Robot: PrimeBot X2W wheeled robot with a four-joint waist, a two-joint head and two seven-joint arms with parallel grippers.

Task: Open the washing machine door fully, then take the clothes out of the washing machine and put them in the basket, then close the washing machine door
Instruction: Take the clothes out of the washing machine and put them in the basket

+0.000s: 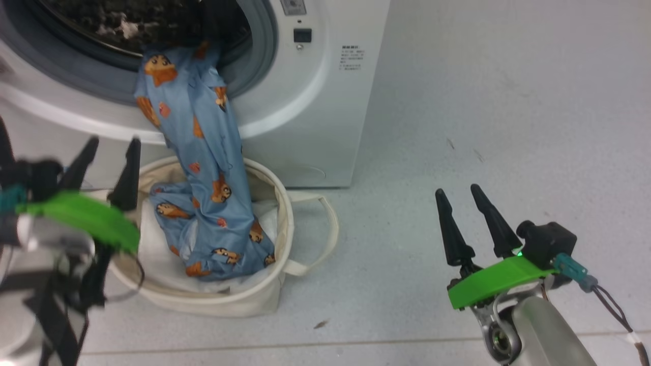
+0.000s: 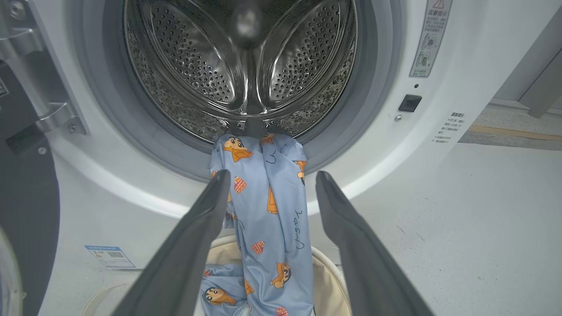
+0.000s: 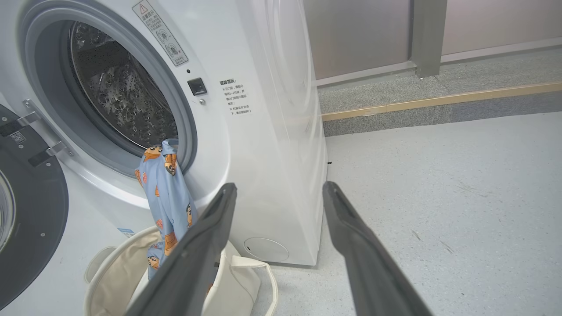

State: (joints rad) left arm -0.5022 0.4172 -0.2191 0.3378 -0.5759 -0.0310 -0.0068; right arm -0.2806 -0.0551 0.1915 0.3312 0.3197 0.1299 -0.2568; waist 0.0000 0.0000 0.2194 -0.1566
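Pale floor (image 1: 508, 101) — clothes (image 2: 274, 210) hang beyond left jaws, seemingly untouched.

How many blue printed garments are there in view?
1. The clothes hang from the washing machine opening, lower end lying in the basket. More could be hidden beneath.

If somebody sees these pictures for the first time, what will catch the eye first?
The light blue clothes with orange cartoon faces stand out most: they hang from the mouth of the open washing machine down into the cream basket on the floor before it. Above them gleams the perforated steel drum. The left gripper hovers open beside the basket, and the right gripper is open over bare floor.
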